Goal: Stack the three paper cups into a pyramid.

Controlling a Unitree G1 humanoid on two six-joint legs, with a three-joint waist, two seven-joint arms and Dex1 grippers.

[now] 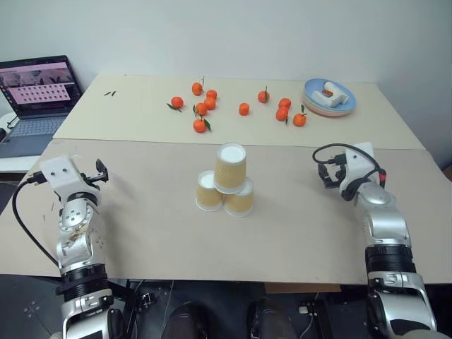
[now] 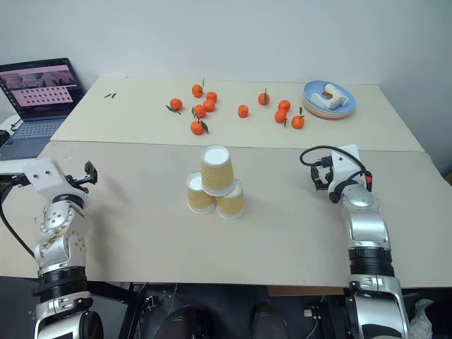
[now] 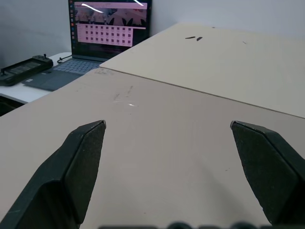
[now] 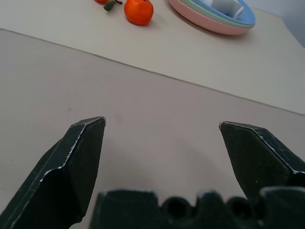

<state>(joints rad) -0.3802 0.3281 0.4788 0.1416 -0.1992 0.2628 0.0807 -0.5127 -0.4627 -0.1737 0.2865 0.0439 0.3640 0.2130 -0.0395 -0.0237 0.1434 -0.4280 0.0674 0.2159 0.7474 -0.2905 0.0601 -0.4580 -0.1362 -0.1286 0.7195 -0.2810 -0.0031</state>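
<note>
- The table (image 1: 141,233) spreads out in front of me, and at its middle stands the pyramid (image 1: 226,180): two of the three paper cups side by side as base, the third on top, all white bases up.
- My left gripper (image 3: 167,126) is spread wide over bare tabletop, holding nothing, touching nothing, well apart from the cups.
- My right gripper (image 4: 162,124) is gaping just as wide, empty too, out to the right of the stack.
- My left wrist view catches the laptop (image 3: 102,36), its screen lit pink with rows of small tiles; no writing I can read.
- My right wrist view catches the stacked plates (image 4: 214,16) and one tangerine (image 4: 139,10) close by.
</note>
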